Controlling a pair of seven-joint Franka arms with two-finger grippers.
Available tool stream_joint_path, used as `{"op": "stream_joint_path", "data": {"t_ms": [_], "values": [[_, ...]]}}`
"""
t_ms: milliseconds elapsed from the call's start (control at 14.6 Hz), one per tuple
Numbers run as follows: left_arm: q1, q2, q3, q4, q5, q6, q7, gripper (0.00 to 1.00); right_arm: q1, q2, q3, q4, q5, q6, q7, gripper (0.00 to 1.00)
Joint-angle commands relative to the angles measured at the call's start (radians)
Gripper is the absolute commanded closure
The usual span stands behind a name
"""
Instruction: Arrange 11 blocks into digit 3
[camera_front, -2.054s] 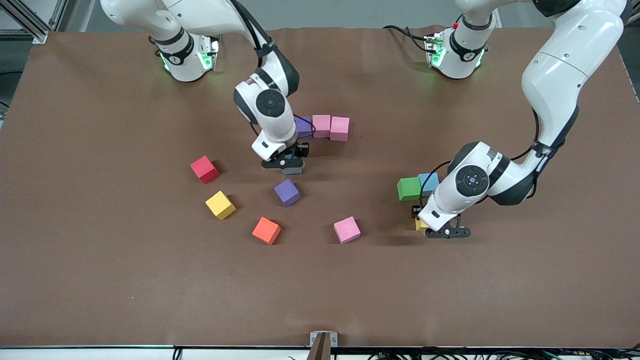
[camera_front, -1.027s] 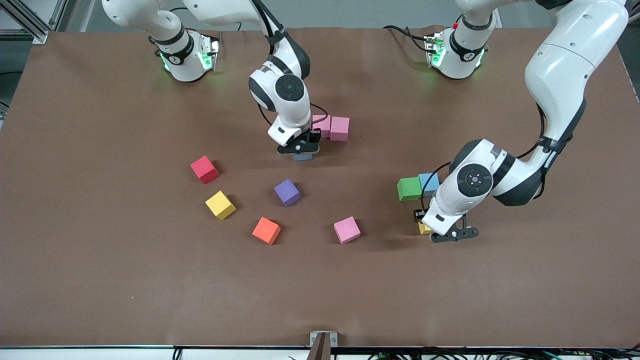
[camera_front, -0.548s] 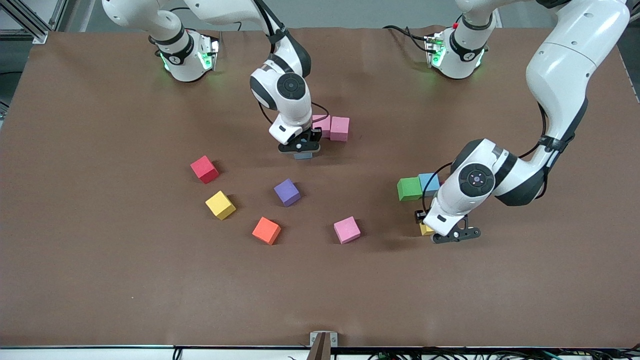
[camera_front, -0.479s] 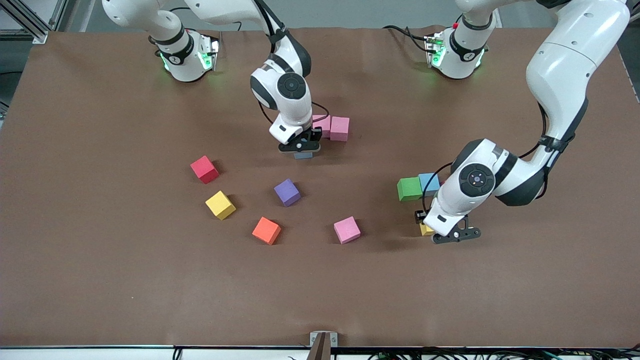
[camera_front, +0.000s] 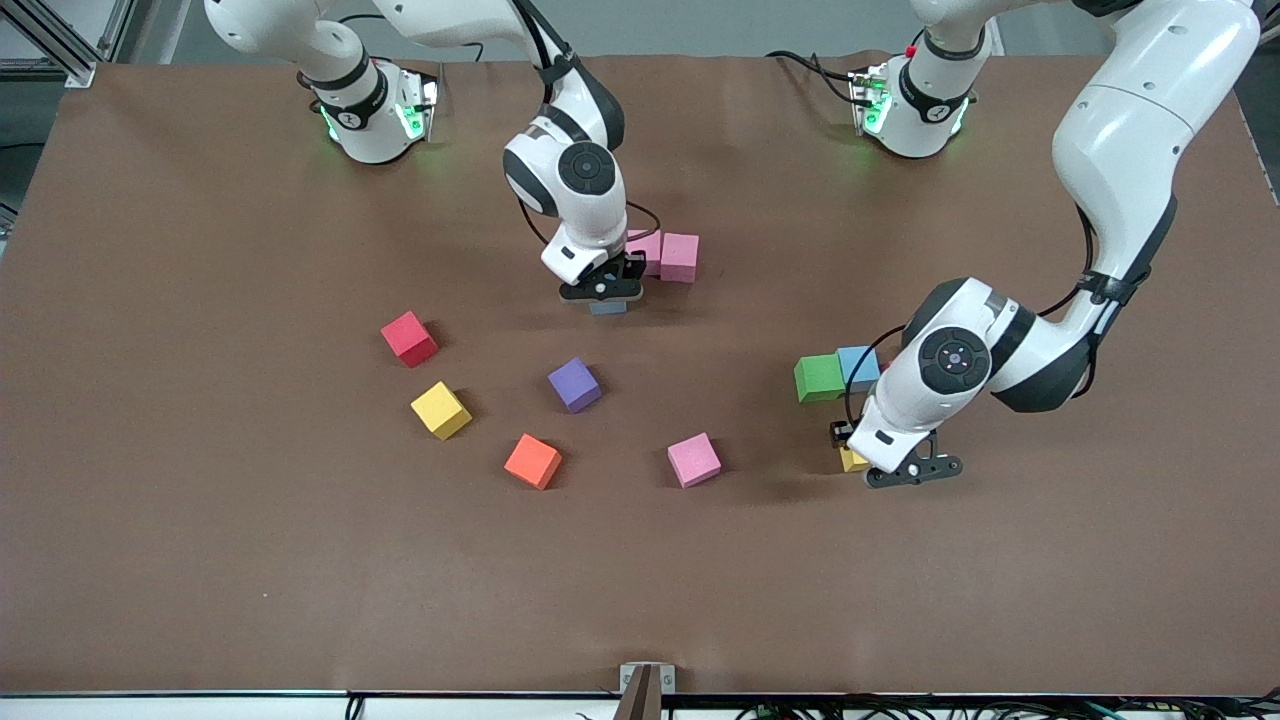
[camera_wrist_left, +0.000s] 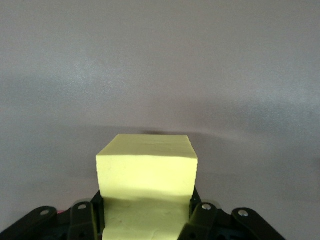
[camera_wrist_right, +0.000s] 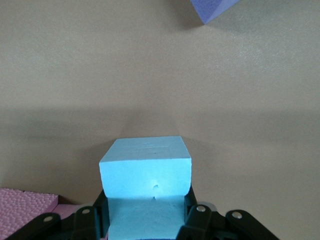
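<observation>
My right gripper (camera_front: 604, 300) is shut on a light blue block (camera_front: 608, 308) (camera_wrist_right: 145, 167), held low over the table beside two touching pink blocks (camera_front: 678, 257). The wrist of that arm hides whatever lies next to the pink pair. My left gripper (camera_front: 856, 455) is shut on a yellow block (camera_front: 849, 461) (camera_wrist_left: 146, 167), low over the table close to a green block (camera_front: 818, 378) and a second light blue block (camera_front: 858, 364) that touch each other. Loose on the table lie a red block (camera_front: 409, 338), a yellow block (camera_front: 440, 410), a purple block (camera_front: 574, 384) and a pink block (camera_front: 693, 460).
An orange cube (camera_front: 532, 461) lies between the loose yellow and pink blocks, nearer the front camera. A small metal bracket (camera_front: 646, 680) sits at the table's front edge. The brown table (camera_front: 200, 560) is bare along its front and at both ends.
My right gripper has carried the light blue block from near the loose purple block up beside the pink pair. The left gripper with the yellow block has shifted only slightly.
</observation>
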Motion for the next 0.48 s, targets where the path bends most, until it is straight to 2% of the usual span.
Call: {"op": "stream_joint_path", "data": {"t_ms": [0, 205, 274, 342, 411], "values": [[0.009, -0.016, -0.008, -0.004, 0.003, -0.019, 0.001, 0.56, 0.015, -0.011, -0.007, -0.017, -0.001, 0.003, 0.029, 0.92], [0.007, -0.015, -0.008, -0.004, 0.003, -0.019, 0.0, 0.56, 0.019, -0.011, -0.007, -0.017, -0.002, 0.002, 0.036, 0.91], [0.007, -0.016, -0.008, -0.004, 0.003, -0.019, 0.0, 0.56, 0.019, -0.01, -0.007, -0.017, -0.002, 0.0, 0.036, 0.88], [0.007, -0.015, -0.008, -0.004, 0.003, -0.019, 0.0, 0.56, 0.016, -0.01, -0.007, -0.016, -0.001, -0.009, 0.037, 0.76], [0.007, -0.016, -0.008, -0.004, 0.003, -0.019, 0.0, 0.56, 0.016, -0.01, -0.008, -0.013, -0.002, -0.024, 0.037, 0.52]]}}
